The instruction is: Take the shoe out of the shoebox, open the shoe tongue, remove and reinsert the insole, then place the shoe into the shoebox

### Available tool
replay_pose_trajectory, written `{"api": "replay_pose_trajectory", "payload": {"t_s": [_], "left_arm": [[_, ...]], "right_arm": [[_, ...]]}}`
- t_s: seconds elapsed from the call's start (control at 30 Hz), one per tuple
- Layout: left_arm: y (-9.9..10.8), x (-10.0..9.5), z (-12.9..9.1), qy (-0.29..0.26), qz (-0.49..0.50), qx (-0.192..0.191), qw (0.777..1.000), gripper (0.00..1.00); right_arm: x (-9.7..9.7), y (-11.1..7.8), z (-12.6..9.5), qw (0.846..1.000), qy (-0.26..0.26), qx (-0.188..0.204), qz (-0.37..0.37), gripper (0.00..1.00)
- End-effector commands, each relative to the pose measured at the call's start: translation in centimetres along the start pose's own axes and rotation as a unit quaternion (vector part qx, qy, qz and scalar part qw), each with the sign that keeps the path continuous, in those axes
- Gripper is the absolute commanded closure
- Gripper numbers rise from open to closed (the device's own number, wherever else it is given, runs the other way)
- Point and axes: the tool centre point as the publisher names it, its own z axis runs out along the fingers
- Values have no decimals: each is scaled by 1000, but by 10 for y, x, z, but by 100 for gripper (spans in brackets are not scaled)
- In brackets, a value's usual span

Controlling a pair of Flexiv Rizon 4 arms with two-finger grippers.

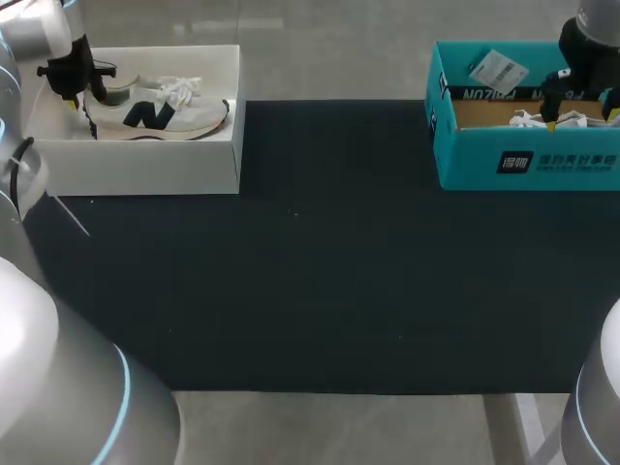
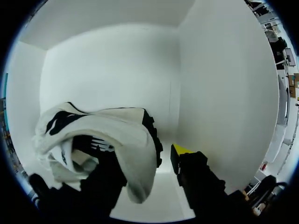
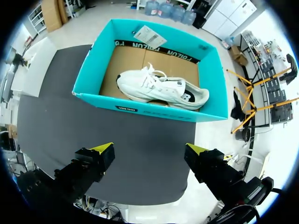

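Observation:
A cream shoe (image 1: 160, 116) with a dark logo lies on its side in the white shoebox (image 1: 145, 170) at the back left. My left gripper (image 1: 73, 92) is at the shoe's heel. In the left wrist view the heel (image 2: 121, 135) sits between the fingers of this gripper (image 2: 140, 156). One yellow-tipped finger (image 2: 180, 151) stands just off the black sole edge, and the other is hidden inside the collar. My right gripper (image 1: 581, 111) hangs open over the teal shoebox (image 1: 523, 165) at the back right, with nothing between the fingers of this gripper (image 3: 149, 149). A second, white shoe (image 3: 161, 88) lies in the teal shoebox (image 3: 145, 109).
A dark mat (image 1: 320, 271) covers the table between the two boxes. A white tag (image 1: 499, 70) lies on the teal box's back rim. The white box's walls (image 2: 224, 93) stand close around my left gripper.

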Motion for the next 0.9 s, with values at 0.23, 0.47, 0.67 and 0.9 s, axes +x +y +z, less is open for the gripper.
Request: {"api": "replay_pose_trajectory", "payload": {"t_s": [0.23, 0.47, 0.67, 0.9], "left_arm": [[18, 2, 20, -2, 8, 142, 990, 63], [20, 3, 17, -8, 10, 143, 990, 100], [25, 7, -7, -26, 22, 138, 990, 100], [25, 4, -53, -22, 31, 146, 989, 100]], "right_arm": [[0, -1, 0, 1000, -1, -1, 0, 0], [0, -1, 0, 1000, -1, -1, 0, 0], [0, -1, 0, 1000, -1, -1, 0, 0], [0, -1, 0, 1000, -1, -1, 0, 0]]}}
